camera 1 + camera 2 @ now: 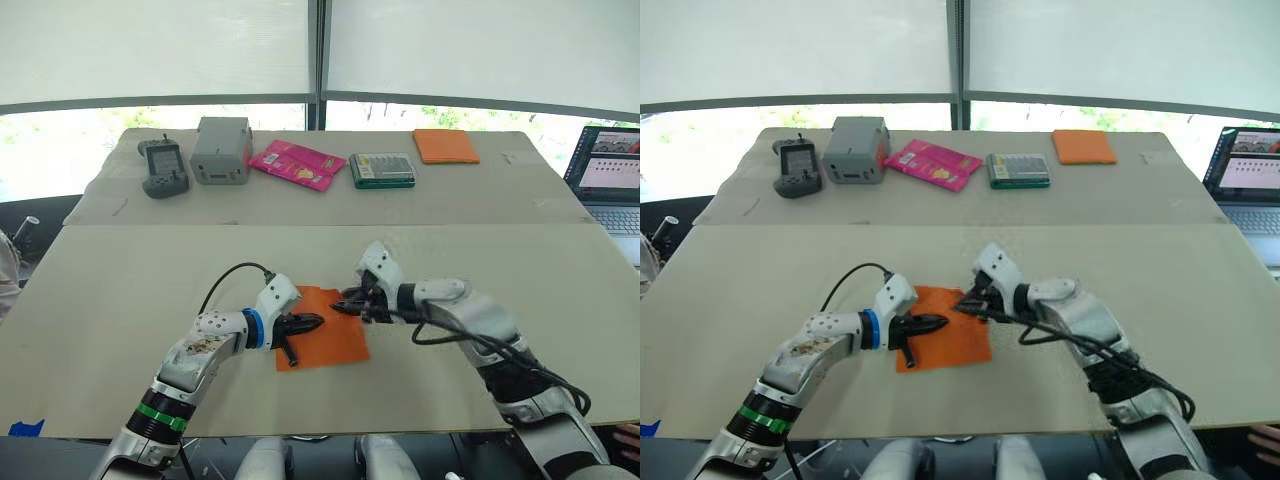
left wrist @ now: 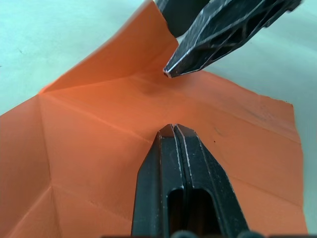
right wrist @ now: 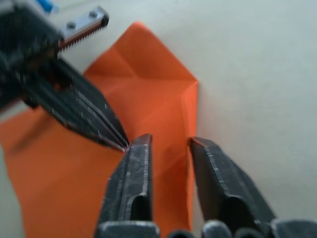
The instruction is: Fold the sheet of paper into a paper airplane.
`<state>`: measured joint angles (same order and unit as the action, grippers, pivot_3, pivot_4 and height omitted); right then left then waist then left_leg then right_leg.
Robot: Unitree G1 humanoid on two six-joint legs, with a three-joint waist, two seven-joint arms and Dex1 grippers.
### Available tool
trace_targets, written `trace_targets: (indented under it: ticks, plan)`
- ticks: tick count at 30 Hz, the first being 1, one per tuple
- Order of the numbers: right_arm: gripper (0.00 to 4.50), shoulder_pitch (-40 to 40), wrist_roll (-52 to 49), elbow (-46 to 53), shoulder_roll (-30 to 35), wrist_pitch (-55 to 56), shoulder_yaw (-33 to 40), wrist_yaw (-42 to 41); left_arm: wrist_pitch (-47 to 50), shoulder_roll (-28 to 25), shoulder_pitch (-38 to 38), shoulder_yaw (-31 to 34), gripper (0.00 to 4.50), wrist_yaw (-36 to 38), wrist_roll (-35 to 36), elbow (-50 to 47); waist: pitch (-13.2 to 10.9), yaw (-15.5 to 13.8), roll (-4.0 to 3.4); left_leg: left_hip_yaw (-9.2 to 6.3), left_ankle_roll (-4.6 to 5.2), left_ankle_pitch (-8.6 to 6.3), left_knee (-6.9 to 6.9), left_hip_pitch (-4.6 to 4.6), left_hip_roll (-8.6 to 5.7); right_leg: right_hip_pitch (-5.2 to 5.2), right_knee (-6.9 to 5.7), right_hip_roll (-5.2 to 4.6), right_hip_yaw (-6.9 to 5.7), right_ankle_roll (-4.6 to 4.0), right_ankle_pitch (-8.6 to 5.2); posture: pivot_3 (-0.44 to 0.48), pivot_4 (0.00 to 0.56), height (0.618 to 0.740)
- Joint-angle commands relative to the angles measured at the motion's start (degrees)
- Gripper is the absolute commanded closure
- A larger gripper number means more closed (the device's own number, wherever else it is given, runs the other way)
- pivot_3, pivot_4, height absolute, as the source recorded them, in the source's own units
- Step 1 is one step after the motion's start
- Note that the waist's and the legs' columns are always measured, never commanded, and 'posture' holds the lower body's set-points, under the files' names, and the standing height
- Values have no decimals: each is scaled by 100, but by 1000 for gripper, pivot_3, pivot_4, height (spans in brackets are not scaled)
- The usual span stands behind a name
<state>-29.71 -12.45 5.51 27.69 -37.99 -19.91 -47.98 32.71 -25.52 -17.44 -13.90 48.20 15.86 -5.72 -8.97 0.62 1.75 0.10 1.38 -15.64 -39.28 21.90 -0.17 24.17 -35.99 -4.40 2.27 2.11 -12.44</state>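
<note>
Sheet of paper point(image 1: 325, 342): bright orange, lying on the near part of the bench point(image 1: 120, 300), directly in front of the robot, between the two arms. Crease lines already cross it (left wrist view); the far edge on the right-gripper side is lifted off the surface as a raised flap. Not yet an airplane shape; early in the folding, by my reading.

Left gripper point(image 2: 173, 128): fingers pressed together, nothing between them, tips resting on or just above the middle of the sheet, near a crease. Looks to be serving as a hold-down.

Right gripper point(image 3: 168, 144): fingers slightly apart, astride the raised folded edge of the sheet, not clamped on it. Its tips sit just beside the left gripper's tips.

Step in hand, as judged: bringing the raised flap over to a crease.
- Keep the left tips pinned on the fold line so the sheet cannot slide.
- Close the right fingers on the flap edge only, one layer, before carrying it over.
- Lay the edge down along the existing crease, then press outward from the pinned point.
- Tips are crowded; risk of collision or tearing thin paper.

Unclear: whether the left tips actually touch the paper; the sheet's corner under the left gripper is covered in the head views; how many layers the flap has.
</note>
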Motion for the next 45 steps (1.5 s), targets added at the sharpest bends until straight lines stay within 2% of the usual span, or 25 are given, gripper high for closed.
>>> trace_targets:
  ticks: [1,7,12,19,21,28,32,45]
  plan:
    - [4469,222,134,367,-30,837,-6,-79,74,-37,67,-169,4500,15,-119,125,0,9,0,1,0,0,0,1,1,2,-1,2,0,0,0,0,150,740]
    - [4469,527,465,501,59,1599,-32,-32,59,-54,48,-166,4500,46,-117,152,0,4,0,-1,0,0,0,-5,3,0,-6,4,2,0,0,0,150,740]
    - [4469,595,990,161,42,2050,-320,32,96,-6,-55,-75,4500,66,-37,214,0,3,0,1,0,0,0,-4,2,0,-5,2,3,-1,0,0,150,740]
    - [4469,541,1627,-229,28,2076,-450,282,-57,-89,-191,186,4500,170,57,287,0,9,0,1,0,1,0,-6,3,0,-7,4,2,-1,0,0,150,740]
    - [4469,552,1667,-235,0,2044,-439,318,-153,-75,-287,429,4500,187,188,455,0,8,0,0,0,1,0,-7,3,0,-8,5,2,-1,1,0,150,740]
    - [4469,608,1823,-186,-44,2007,-517,297,-321,236,-734,855,4500,214,493,724,0,0,1,-1,-1,2,-1,-7,2,-3,-7,3,1,-2,1,0,150,740]
    - [4469,607,2042,-94,62,1895,-562,320,-372,348,-869,802,4500,209,410,921,0,8,1,1,-1,1,-1,-7,1,-1,-8,5,2,-2,1,0,150,740]
    - [4469,694,2165,247,129,1742,-559,255,-788,558,-988,0,4500,279,-281,1489,0,-16,1,0,-1,2,-2,-4,-2,-2,-7,4,1,-2,1,0,150,740]
